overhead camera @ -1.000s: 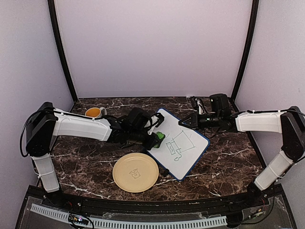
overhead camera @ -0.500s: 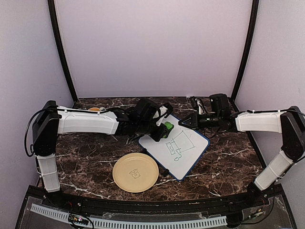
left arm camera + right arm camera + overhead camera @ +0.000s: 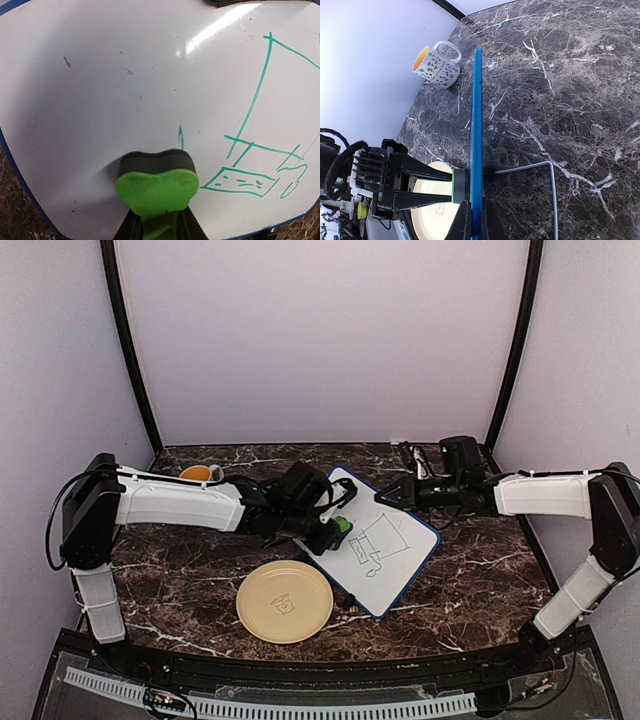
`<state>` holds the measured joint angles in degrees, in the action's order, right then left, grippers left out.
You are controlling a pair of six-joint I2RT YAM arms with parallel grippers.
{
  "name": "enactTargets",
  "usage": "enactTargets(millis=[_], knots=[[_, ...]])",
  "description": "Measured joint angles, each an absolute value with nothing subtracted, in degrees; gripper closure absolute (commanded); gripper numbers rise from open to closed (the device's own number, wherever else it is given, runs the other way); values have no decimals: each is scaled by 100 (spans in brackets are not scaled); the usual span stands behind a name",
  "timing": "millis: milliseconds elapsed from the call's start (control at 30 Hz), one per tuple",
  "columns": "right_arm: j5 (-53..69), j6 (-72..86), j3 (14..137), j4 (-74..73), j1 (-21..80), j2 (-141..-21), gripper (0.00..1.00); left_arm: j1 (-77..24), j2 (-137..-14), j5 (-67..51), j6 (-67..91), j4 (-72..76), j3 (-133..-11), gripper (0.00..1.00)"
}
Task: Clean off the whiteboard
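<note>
Whiteboard [image 3: 395,552]: flat glossy white, rounded blue frame, green doodles; centre of veined marble worktop [image 3: 480,575]. Left fingers [image 3: 131,231] clamp green felt-faced eraser [image 3: 156,187] against it; right fingers [image 3: 463,225] pinched on its far edge.

Plate [image 3: 285,602] just beside whiteboard [image 3: 392,545] near-L edge; mug [image 3: 197,475] far-L corner; bare tabletop [image 3: 480,580] R of it.

Robot test booth, likely a lab: plain pale walls [image 3: 320,340] and black corner poles [image 3: 130,350] enclose a dark marble-patterned table [image 3: 180,580], with a white left arm [image 3: 170,505] and right arm [image 3: 545,495] mounted at its near edge.
</note>
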<state>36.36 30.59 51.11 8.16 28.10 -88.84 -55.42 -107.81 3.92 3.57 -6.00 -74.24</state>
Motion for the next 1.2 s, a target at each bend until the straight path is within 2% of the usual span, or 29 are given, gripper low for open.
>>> enactTargets(millis=[333,467,667,900,1200], knots=[[3656,3065,5111,816,2808,-8888,100,-5546,-11349,432,152,-1256,-9059,98],[3645,3070,5111,812,2805,-8888,100,-5546,-11343,440,148,-1170,-8971,98],[3634,3065,5111,812,2803,-8892,100,-5559,-11010,434,200,-790,-7999,98],[3642,3052,5113,812,2803,-8892,100,-5631,-10807,390,220,-561,-7406,98],[3640,3052,5113,814,2803,-8892,100,-5443,-10962,198,228,-1170,-7996,98]])
